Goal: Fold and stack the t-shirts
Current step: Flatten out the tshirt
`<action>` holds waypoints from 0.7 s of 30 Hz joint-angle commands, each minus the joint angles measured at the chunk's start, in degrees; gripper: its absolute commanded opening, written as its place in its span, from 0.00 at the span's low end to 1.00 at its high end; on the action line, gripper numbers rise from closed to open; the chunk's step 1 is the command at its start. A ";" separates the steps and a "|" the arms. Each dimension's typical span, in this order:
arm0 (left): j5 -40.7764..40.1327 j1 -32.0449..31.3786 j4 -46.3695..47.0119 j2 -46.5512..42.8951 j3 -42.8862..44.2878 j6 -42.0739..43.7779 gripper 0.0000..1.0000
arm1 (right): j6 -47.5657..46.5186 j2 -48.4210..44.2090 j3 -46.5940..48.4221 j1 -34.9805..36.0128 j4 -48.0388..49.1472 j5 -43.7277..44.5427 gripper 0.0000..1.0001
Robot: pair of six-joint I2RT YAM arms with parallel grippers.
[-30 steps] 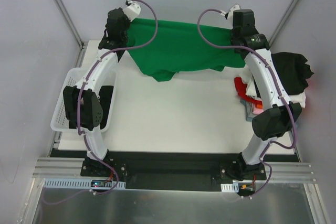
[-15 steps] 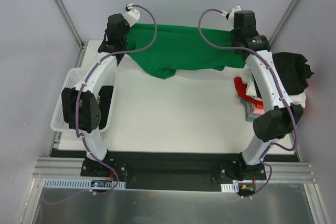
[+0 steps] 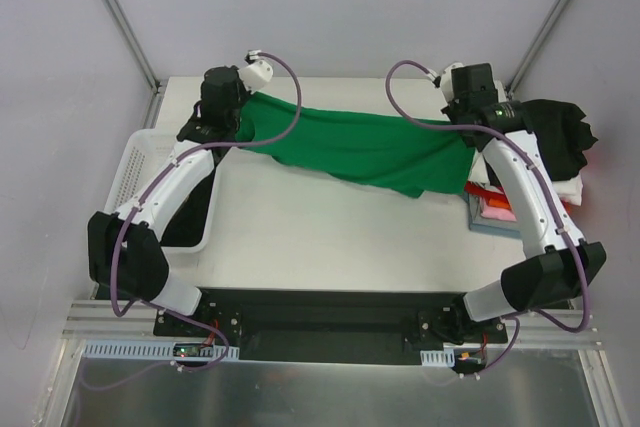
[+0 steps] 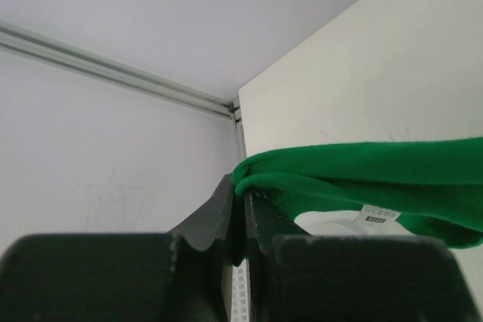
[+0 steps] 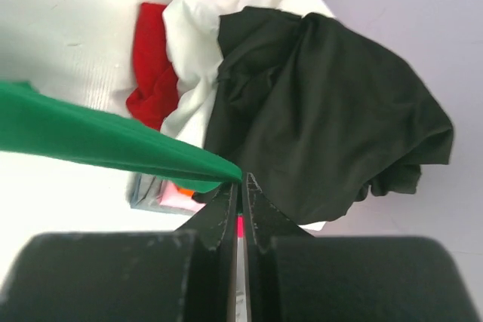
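Note:
A bright green t-shirt (image 3: 370, 147) hangs stretched between my two grippers over the back half of the table. My left gripper (image 4: 244, 188) is shut on its left corner (image 4: 256, 175), near the table's back left. My right gripper (image 5: 241, 179) is shut on the shirt's right corner (image 5: 219, 167). In the top view the right gripper (image 3: 462, 112) stands somewhat nearer the front than the left. A heap of other t-shirts lies at the right edge: a black one (image 5: 324, 118) on top, white (image 5: 192, 43) and red (image 5: 155, 73) under it, pink (image 3: 498, 209) and grey-blue at the bottom.
A white mesh basket (image 3: 135, 182) stands at the table's left edge, under my left arm. The heap of shirts rests on a folded grey-blue shirt (image 3: 490, 227) at the right edge. Metal frame posts (image 3: 118, 17) rise at the back corners.
Both arms have lowered and pulled toward me with the green t-shirt. It was hanging high and bunched at the back; now it is stretched lower over the table.

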 commanded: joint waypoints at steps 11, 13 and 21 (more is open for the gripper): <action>-5.30 -0.08 1.38 13.25 21.70 2.98 0.00 | 1.48 12.04 18.81 0.29 -4.62 1.77 0.01; -4.60 -0.08 1.29 10.98 19.59 2.10 0.00 | 2.18 10.02 16.45 0.55 -4.54 0.29 0.01; -1.27 -0.70 0.15 -6.93 -2.11 -1.94 0.00 | 5.61 -7.44 -3.68 3.10 -4.79 -4.10 0.01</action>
